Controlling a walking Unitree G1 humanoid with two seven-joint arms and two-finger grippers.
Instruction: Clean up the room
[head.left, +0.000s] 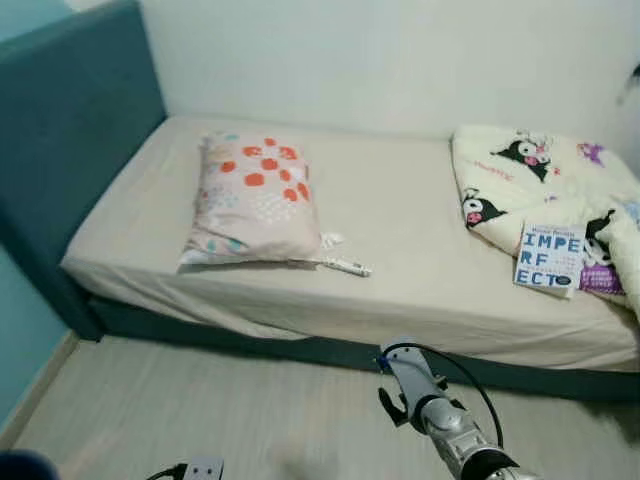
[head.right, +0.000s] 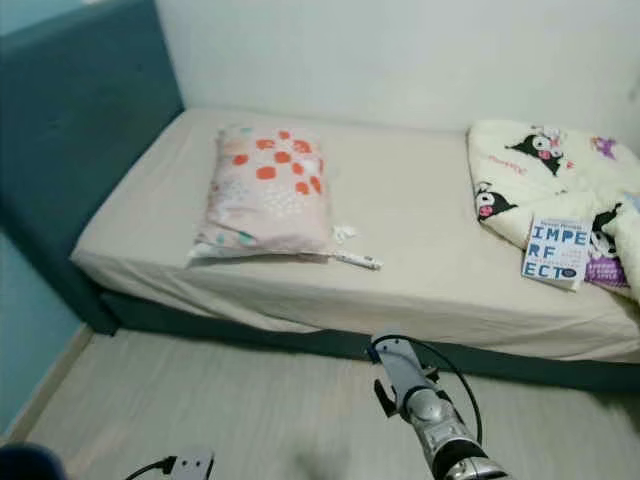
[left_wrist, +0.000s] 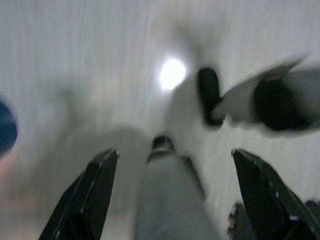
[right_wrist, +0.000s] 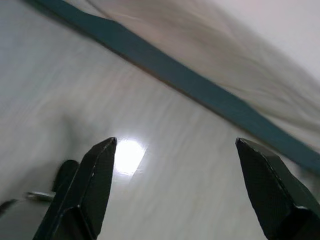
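Note:
A bed (head.left: 400, 290) with a beige sheet and teal frame stands before me. On it lie a pillow (head.left: 255, 200) with orange spots, a slim white remote-like thing (head.left: 345, 266) by the pillow's corner, a crumpled cream blanket (head.left: 540, 170) with cartoon figures, and a book (head.left: 550, 258) lettered "IMPERFECT". My right arm (head.left: 440, 410) hangs low in front of the bed base. In the right wrist view the right gripper (right_wrist: 175, 142) is open over bare floor near the teal base (right_wrist: 200, 85). The left gripper (left_wrist: 175, 155) is open too, over the floor, holding nothing.
The teal headboard (head.left: 70, 130) rises on the left against a turquoise wall, and a white wall runs behind the bed. Pale wood floor (head.left: 200, 400) lies between me and the bed. A small white box with a black cable (head.left: 200, 468) and a dark blue shape (head.left: 25, 466) sit at the bottom left.

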